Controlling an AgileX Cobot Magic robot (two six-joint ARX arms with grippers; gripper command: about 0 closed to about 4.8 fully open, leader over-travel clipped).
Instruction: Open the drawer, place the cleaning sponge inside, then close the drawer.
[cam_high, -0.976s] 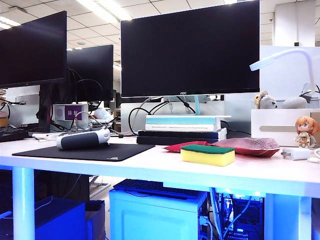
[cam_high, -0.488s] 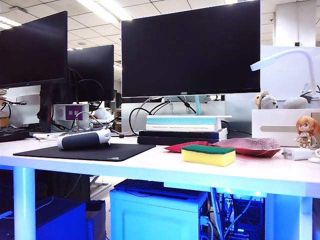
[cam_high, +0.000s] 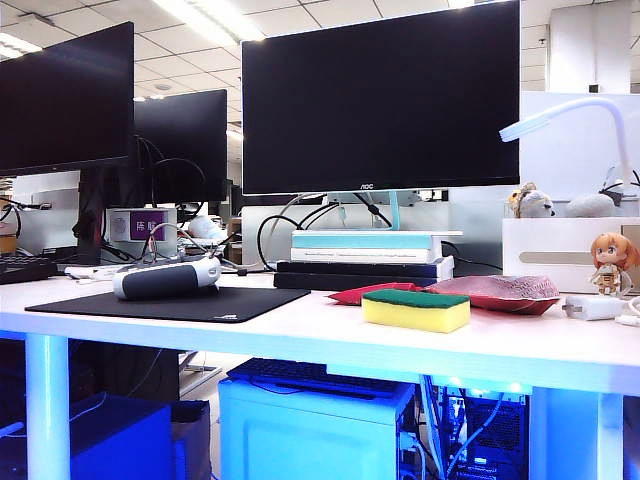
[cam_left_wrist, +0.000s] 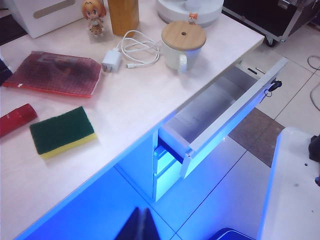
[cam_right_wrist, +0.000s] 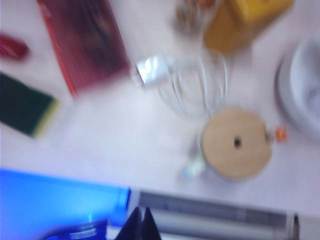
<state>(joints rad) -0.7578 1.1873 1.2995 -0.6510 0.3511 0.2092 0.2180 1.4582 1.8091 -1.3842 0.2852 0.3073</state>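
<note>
The drawer (cam_left_wrist: 220, 107) stands pulled open under the desk (cam_left_wrist: 125, 105) edge. Away from it, atop the desk beside a red packet (cam_left_wrist: 52, 73), lies the cleaning sponge (cam_left_wrist: 62, 132) (green side up). The left gripper (cam_left_wrist: 139, 224) and right gripper (cam_right_wrist: 140, 222) are both clenched, holding nothing.

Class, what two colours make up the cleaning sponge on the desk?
The cleaning sponge is yellow foam with a dark green top layer, clearest in the left wrist view.
</note>
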